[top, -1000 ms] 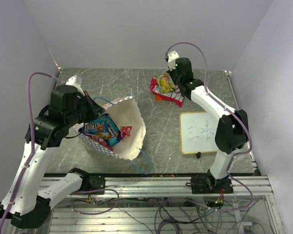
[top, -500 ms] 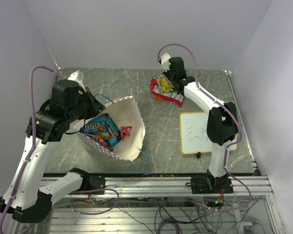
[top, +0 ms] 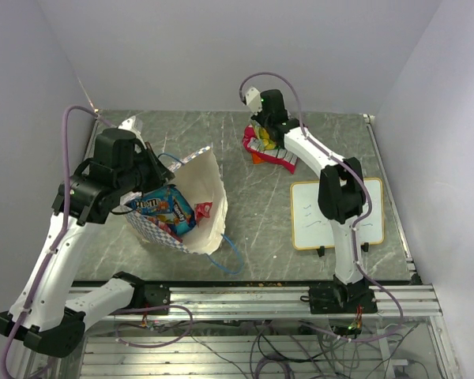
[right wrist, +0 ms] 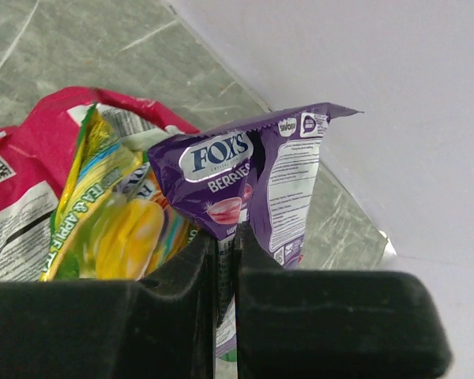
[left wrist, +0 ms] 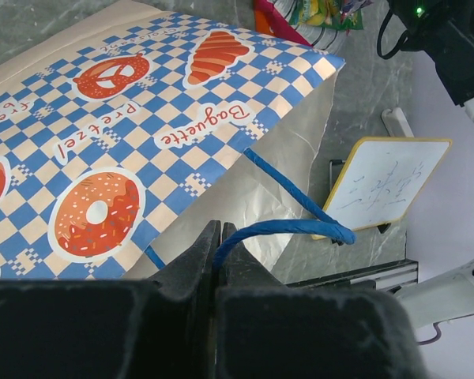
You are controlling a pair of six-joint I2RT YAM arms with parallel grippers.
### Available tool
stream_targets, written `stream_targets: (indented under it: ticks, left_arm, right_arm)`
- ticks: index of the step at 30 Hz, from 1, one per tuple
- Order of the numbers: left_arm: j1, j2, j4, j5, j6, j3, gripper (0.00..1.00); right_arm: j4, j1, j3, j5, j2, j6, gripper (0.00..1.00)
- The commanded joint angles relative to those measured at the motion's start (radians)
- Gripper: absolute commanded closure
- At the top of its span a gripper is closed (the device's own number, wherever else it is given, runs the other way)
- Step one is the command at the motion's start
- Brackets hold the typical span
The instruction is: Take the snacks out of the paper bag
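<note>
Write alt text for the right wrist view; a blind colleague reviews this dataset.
The right gripper is shut on the lower edge of a purple Fox's Berries packet, which stands upright. To its left, a green-yellow packet lies over a red-and-white packet on the grey marbled table, a pale wall beyond.

The bag (left wrist: 103, 158) is paper, matt, with creases on its plain inside. Its handle (left wrist: 292, 229) is twisted blue string. The purple packet (right wrist: 253, 181) is shiny, crinkly foil, like the yellow-green one (right wrist: 118, 229). The table (top: 253, 197) looks like smooth grey stone.
</note>
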Motion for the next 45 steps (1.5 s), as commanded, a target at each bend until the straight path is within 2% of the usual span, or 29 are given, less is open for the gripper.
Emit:
stream_targets:
  ticks: [1, 4, 6, 8, 11, 15, 19, 22, 25, 28, 31, 35, 37, 41, 45]
  left_arm:
    - [-0.008, -0.013, 0.063, 0.032, 0.008, 0.003, 0.93]
    - [-0.007, -0.037, 0.121, 0.048, -0.021, -0.053, 0.93]
    - [-0.007, -0.037, 0.143, 0.061, -0.038, -0.066, 0.93]
    - [-0.007, -0.036, 0.15, 0.067, -0.052, -0.069, 0.93]
    - [-0.008, -0.041, 0.146, 0.049, -0.047, -0.057, 0.93]
    - [-0.007, -0.034, 0.107, 0.012, -0.036, -0.01, 0.93]
    - [-0.007, -0.033, 0.126, 0.009, -0.041, 0.004, 0.93]
    - [-0.007, -0.019, 0.14, 0.017, -0.043, 0.011, 0.93]
    - [-0.007, 0.005, 0.113, 0.008, -0.055, 0.031, 0.93]
    - [-0.007, 0.009, 0.09, -0.011, -0.084, 0.039, 0.93]
    - [-0.007, 0.004, 0.111, 0.009, -0.114, 0.012, 0.93]
    - [-0.007, 0.014, 0.121, 0.041, -0.127, -0.014, 0.93]
    - [-0.007, 0.013, 0.127, 0.05, -0.118, -0.031, 0.93]
    - [-0.007, -0.008, 0.144, 0.055, -0.106, -0.061, 0.93]
    - [-0.007, -0.023, 0.164, 0.087, -0.095, -0.078, 0.93]
  right_arm:
    - [0.053, 0.004, -0.042, -0.036, 0.005, -0.053, 1.0]
    - [0.049, 0.005, -0.051, -0.059, 0.024, -0.062, 1.0]
    - [0.007, 0.009, -0.022, -0.086, 0.033, -0.034, 1.0]
    - [0.02, 0.011, -0.06, -0.122, 0.015, 0.01, 1.0]
    - [0.078, 0.011, -0.127, -0.113, 0.001, 0.035, 1.0]
    - [0.049, 0.012, -0.132, -0.137, 0.008, 0.057, 1.0]
    - [0.087, 0.011, -0.154, -0.124, 0.003, 0.076, 1.0]
    - [0.018, 0.011, -0.085, -0.119, 0.005, 0.09, 0.93]
    - [0.009, 0.012, -0.093, -0.142, -0.033, 0.121, 0.83]
    - [0.012, 0.011, -0.1, -0.143, -0.064, 0.147, 0.62]
    - [-0.066, 0.011, -0.022, -0.138, -0.065, 0.166, 0.54]
    - [-0.086, 0.013, -0.066, -0.182, -0.159, 0.29, 0.4]
    - [-0.107, 0.018, -0.096, -0.202, -0.209, 0.368, 0.36]
    - [-0.139, 0.04, -0.196, -0.336, -0.325, 0.486, 0.34]
    - [-0.044, 0.127, -0.471, -0.384, -0.529, 0.55, 0.33]
